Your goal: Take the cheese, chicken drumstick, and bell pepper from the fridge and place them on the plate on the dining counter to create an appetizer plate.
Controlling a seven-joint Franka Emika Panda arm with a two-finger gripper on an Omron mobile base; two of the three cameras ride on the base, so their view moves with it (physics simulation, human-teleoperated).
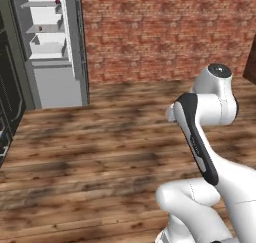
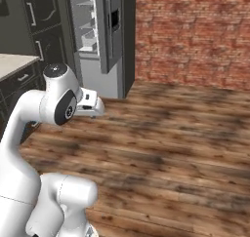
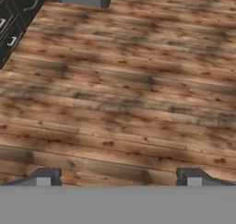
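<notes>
Gripper (image 3: pixel 118 177) jaws spread wide, empty, over bare wooden floor (image 3: pixel 129 94). Fridge (image 1: pixel 50 47) stands open, well apart, beside brick wall (image 1: pixel 165 32).

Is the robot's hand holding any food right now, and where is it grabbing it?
No, nothing is held. The end effector is open, its two fingertips far apart, with just bare wooden floor between them. The fridge stands open across the room.

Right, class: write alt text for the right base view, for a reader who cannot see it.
A white robot arm rises at lower left over a bare wooden floor. Beyond it stands the fridge, grey, its door open onto white shelves. A red brick wall runs to its right and dark cabinets stand to its left.
</notes>
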